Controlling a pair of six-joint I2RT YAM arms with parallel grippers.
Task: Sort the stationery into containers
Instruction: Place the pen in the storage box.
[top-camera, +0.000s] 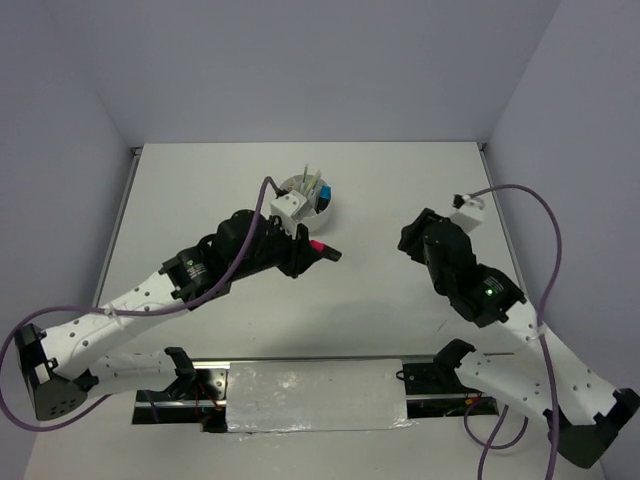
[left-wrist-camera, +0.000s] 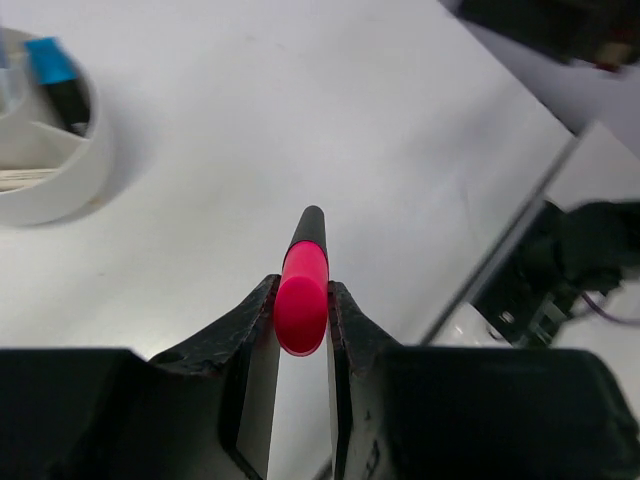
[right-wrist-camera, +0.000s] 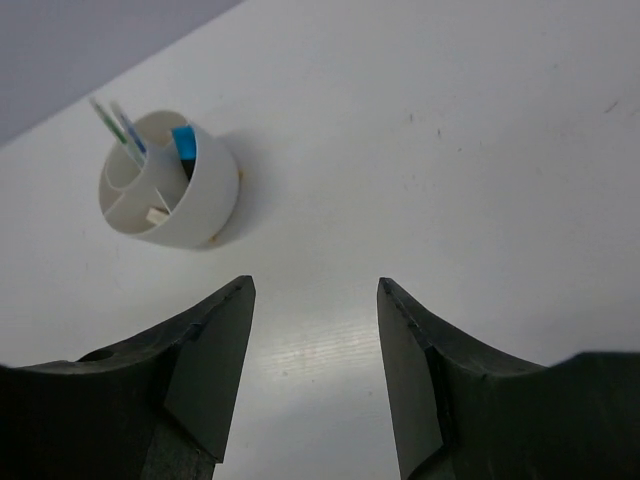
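Pink-and-black stubby highlighter (left-wrist-camera: 303, 270), clenched in left gripper (left-wrist-camera: 301, 300) at lower centre of left wrist view for carriage to round white plastic compartmented cup (left-wrist-camera: 62, 195), upper left; right gripper (right-wrist-camera: 315, 287) splayed, empty.

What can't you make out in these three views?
Top view: round white plastic organiser cup, near side covered by the left arm's wrist camera.
Top view: pink-and-black stubby highlighter, partly hidden inside the left gripper.
Left wrist view: the cup runs off the left edge.
Right wrist view: small pale piece in the cup, too small to identify.
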